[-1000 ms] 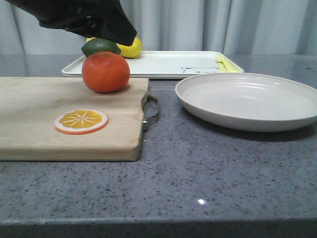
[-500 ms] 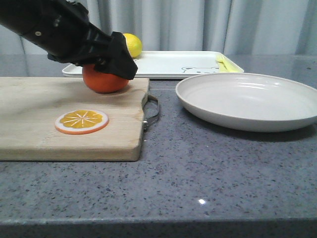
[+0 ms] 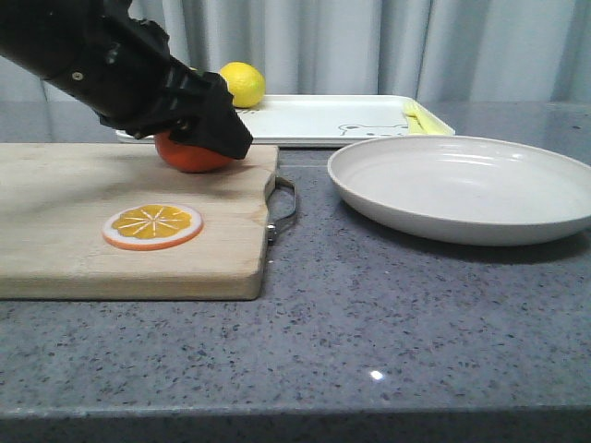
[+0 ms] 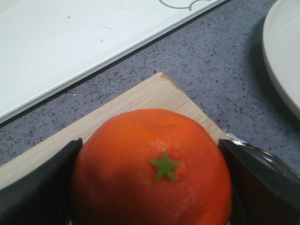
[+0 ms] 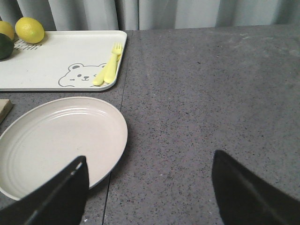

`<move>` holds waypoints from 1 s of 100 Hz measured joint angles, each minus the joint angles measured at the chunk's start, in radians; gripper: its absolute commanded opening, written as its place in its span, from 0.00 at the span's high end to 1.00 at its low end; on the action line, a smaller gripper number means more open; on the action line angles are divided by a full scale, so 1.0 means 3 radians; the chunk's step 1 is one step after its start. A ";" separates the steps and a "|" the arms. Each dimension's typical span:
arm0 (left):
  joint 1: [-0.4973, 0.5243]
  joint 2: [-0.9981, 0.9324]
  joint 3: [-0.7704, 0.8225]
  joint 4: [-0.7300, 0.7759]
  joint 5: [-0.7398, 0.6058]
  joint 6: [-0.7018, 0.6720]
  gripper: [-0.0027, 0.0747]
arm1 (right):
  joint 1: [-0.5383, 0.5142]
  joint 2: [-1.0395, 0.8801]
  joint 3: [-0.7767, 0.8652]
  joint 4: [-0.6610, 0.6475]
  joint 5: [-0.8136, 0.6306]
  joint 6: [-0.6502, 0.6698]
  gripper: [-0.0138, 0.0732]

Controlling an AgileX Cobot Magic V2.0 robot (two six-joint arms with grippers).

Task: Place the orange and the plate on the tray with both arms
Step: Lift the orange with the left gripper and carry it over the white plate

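Observation:
The orange (image 3: 192, 159) sits on the wooden cutting board (image 3: 83, 249) near its far right corner. My left gripper (image 3: 211, 131) is down over it. In the left wrist view the orange (image 4: 154, 164) with its green stem star fills the gap of the left gripper (image 4: 150, 187), one black finger on each side, spread wide. The off-white plate (image 3: 462, 189) lies on the counter at the right. My right gripper (image 5: 149, 187) is open and empty, hovering just right of the plate (image 5: 51, 145). The white bear tray (image 3: 314, 120) lies at the back and also shows in the right wrist view (image 5: 56, 56).
An orange slice (image 3: 152, 226) lies on the board. A lemon (image 3: 242, 83) and a yellow fork (image 3: 417, 118) are on the tray; a dark green fruit (image 5: 3, 46) shows at its far left end. Grey curtains hang behind the counter.
My left arm has come down from above the orange, and its fingers now sit on either side of it. The orange, the plate and the tray have not moved.

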 measured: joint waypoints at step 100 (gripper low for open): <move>-0.0977 0.0853 -0.1230 -0.0084 0.0344 0.0000 0.75 | 0.0000 0.0000 0.0000 0.0000 0.0000 0.0000 0.21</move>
